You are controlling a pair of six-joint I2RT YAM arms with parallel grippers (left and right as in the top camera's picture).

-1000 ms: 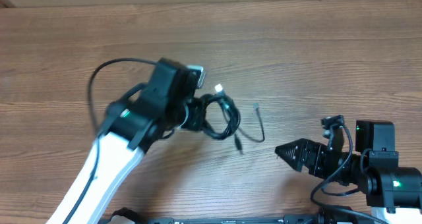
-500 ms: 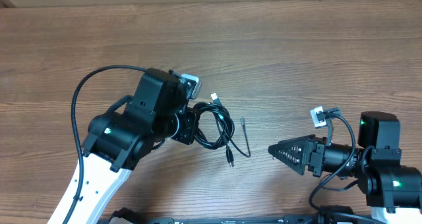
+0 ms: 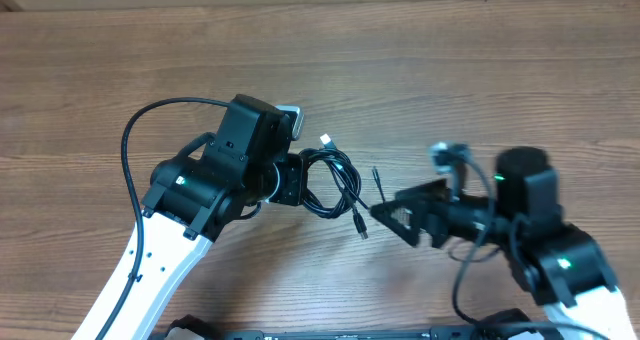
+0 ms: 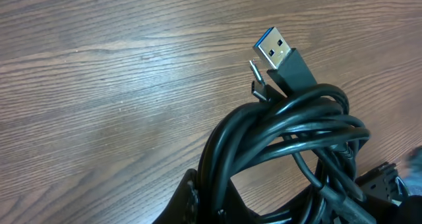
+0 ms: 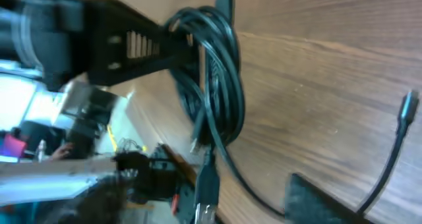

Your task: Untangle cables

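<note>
Overhead, near the table's (image 3: 450, 70) middle, we see the left gripper (image 3: 292, 180) clamped on the cables (image 3: 335, 185), a light, floppy black coil. The right gripper (image 3: 380, 213) sits just beside it, its jaws still well open. Left wrist: smooth rubbery loops and a stiff silvery USB plug (image 4: 280, 53). Right wrist: the loose thin tail (image 5: 397, 140) looks the best hold.

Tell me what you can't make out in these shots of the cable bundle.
Cable count: strands of the cables overlap in every view, so the number is unclear.
Left pincer tips: covered by the coil overhead, cut off by the left wrist view's bottom edge.
Loose plug: too small overhead, blurred in the right wrist view.
</note>
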